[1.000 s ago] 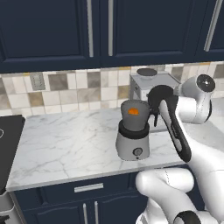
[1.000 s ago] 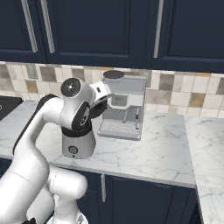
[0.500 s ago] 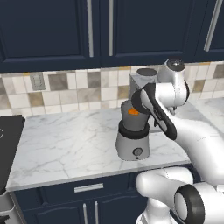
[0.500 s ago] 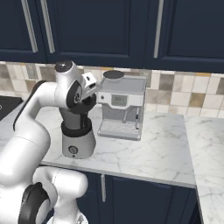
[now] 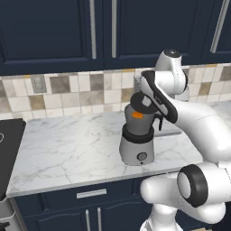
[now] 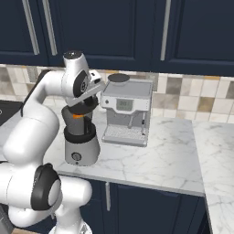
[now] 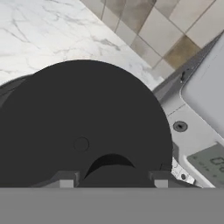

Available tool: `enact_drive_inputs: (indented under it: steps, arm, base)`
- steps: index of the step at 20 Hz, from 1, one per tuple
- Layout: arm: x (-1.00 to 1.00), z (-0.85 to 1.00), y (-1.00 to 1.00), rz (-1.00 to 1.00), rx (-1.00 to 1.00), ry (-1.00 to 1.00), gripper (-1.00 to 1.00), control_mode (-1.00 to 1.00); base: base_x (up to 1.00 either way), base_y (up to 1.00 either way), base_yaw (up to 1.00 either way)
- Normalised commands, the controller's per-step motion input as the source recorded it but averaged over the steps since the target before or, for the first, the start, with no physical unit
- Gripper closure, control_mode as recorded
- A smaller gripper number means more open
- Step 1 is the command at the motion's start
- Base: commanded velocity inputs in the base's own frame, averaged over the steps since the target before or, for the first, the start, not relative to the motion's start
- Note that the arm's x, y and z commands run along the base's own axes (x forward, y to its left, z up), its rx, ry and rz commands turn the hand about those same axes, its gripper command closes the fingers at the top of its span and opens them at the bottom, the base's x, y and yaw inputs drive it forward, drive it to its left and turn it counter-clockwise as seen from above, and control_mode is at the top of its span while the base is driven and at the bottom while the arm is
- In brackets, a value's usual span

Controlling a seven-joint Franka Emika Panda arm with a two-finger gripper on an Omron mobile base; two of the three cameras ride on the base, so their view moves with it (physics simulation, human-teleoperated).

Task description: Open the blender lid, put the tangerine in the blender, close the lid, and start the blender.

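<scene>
The blender (image 5: pixel 137 152) stands on the marble counter with its dark jar (image 6: pixel 77 125) upright. The tangerine (image 5: pixel 136 115) shows as an orange patch inside the jar, near its top. My gripper (image 5: pixel 144 102) is shut on the knob of the blender lid (image 7: pixel 83 127), a round black cap. It holds the lid slightly tilted right over the jar's mouth. Whether the lid touches the rim I cannot tell. In the hand view the lid hides the jar and the fruit. From the right base view the gripper (image 6: pixel 85 104) hangs just above the tangerine (image 6: pixel 78 116).
A boxy silver coffee machine (image 6: pixel 125 109) stands close to the blender's right, against the tiled wall. A dark stove edge (image 5: pixel 9 149) is at the counter's far left. Dark cabinets hang above. Open marble lies left of the blender and right of the coffee machine.
The arm has swung left from beside the coffee machine, carrying the lid over the jar's open mouth. The tangerine, in plain view before, still shows through the jar's side below the lid.
</scene>
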Motion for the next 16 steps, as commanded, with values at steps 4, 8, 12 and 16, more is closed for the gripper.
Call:
enact_drive_inputs:
  steps: [4, 8, 12, 16]
  arm:
    - [0.0, -0.2, 0.12, 0.0, 0.0, 0.01, 1.0, -1.0]
    - [0.0, -0.13, 0.19, -0.03, 0.0, 0.03, 1.0, -1.0]
    - [0.0, -0.14, 0.08, -0.04, 0.01, 0.02, 1.0, -1.0]
    - [0.0, -0.04, 0.09, -0.04, 0.02, 0.05, 1.0, -1.0]
  base:
    - [0.0, 0.0, 0.0]
    - [0.0, 0.0, 0.0]
    - [0.0, 0.0, 0.0]
    - [0.0, 0.0, 0.0]
